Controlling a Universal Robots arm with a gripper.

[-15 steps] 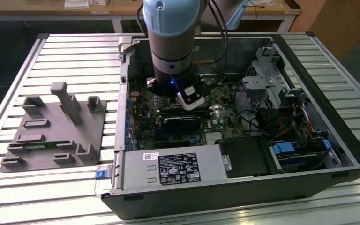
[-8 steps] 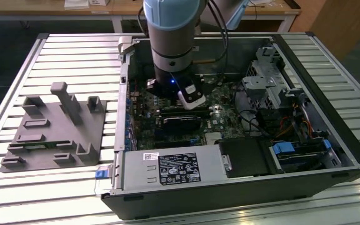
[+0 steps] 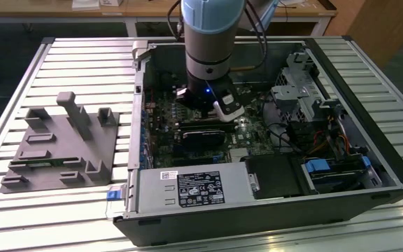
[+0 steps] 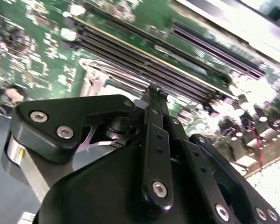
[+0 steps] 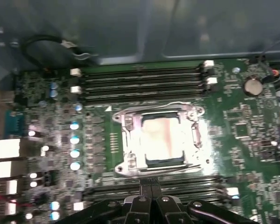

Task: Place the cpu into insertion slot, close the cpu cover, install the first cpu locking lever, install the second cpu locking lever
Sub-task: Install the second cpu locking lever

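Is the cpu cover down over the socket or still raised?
Down. In the first wrist view the cpu cover lies flat around the insertion slot, with the cpu showing pale through its window.

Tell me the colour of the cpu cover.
Silver metal; the cpu cover shows best in the first wrist view.

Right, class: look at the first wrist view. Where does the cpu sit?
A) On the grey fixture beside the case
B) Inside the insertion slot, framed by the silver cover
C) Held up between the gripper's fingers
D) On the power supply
B: the cpu lies flat in the insertion slot, with the cpu cover framing it.
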